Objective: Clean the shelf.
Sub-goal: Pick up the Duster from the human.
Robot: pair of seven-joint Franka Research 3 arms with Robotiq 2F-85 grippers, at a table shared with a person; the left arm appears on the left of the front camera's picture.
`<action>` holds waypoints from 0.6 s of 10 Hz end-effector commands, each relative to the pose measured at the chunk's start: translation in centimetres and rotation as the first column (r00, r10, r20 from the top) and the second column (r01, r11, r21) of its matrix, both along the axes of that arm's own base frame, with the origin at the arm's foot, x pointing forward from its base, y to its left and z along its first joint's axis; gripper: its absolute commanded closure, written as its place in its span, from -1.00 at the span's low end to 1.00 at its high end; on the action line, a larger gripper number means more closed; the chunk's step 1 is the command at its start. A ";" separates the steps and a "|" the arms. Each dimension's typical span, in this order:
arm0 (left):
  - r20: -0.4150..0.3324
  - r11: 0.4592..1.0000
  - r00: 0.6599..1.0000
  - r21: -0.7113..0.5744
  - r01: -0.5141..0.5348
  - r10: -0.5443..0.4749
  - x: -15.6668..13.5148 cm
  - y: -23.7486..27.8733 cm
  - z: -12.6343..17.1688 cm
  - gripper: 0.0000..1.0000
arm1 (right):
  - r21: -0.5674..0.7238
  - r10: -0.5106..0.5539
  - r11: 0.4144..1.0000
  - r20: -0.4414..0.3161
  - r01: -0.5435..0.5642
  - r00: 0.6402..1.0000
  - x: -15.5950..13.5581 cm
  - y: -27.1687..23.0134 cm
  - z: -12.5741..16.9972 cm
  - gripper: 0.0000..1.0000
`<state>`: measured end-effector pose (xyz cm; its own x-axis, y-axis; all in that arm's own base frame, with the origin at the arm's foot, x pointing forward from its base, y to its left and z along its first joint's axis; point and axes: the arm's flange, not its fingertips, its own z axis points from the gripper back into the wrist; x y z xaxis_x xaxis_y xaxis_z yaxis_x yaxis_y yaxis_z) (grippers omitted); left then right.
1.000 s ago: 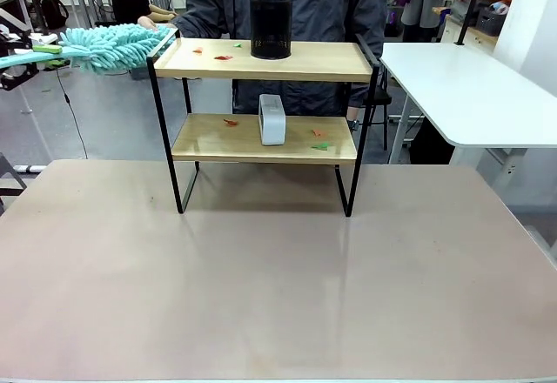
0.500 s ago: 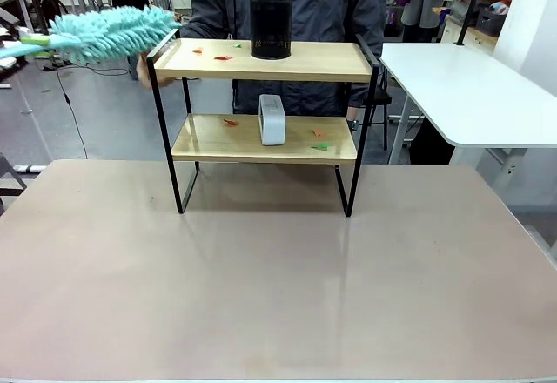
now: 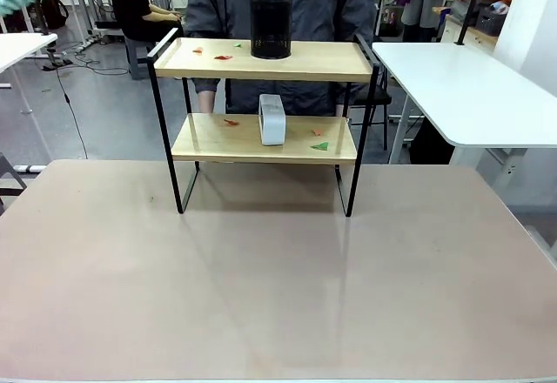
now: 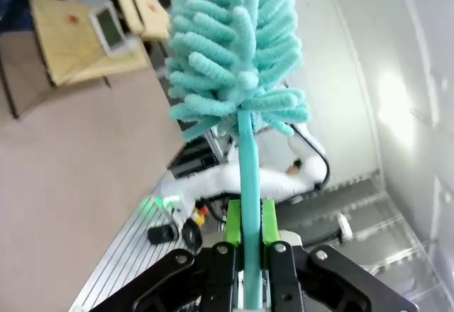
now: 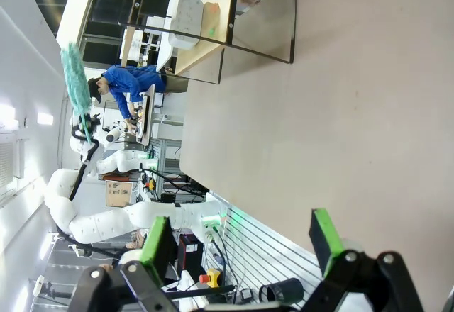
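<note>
I count one shelf [image 3: 322,63] with two boards, one black cup [image 3: 271,26] on top, one white box [image 3: 271,119] below, and three paper scraps [image 3: 224,57] per board. One duster [image 4: 234,49] has swung up and away from the shelf's top rail since a second ago. My left jaws are clamped on its handle, with the shelf well beyond the fluffy head. My right jaws stand apart, with the shelf far ahead on the bench [image 3: 278,278].
</note>
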<state>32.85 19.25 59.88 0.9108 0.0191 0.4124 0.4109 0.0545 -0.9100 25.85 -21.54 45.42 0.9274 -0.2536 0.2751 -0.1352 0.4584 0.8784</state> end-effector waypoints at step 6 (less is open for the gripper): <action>-0.017 0.891 0.938 0.307 0.335 -0.346 -9.8 -0.3 -9.1 1.00 | 0.013 0.001 1.000 0.038 -0.002 0.999 0.1 0.0 0.1 -1.00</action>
